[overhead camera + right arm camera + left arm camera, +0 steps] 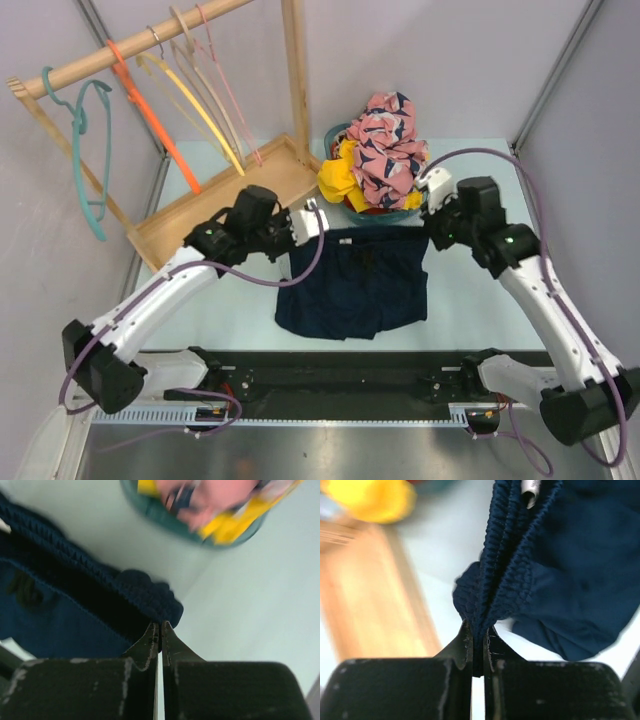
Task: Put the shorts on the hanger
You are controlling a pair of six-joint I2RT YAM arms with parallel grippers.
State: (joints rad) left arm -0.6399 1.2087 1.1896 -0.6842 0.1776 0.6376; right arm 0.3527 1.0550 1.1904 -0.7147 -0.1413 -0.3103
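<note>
A teal basket (390,214) sits on the pale table (470,300), heaped with 2 garments: a pink floral one (388,145) on top and a yellow one (338,175) spilling over its left rim. Just left of the basket stands a wooden post (296,70), its flat base (200,205) further left. Up and left of the basket, a rail (130,45) carries a yellow hanger (200,110), an orange hanger (155,125) and, farthest from the basket, a teal hanger (88,150).
</note>
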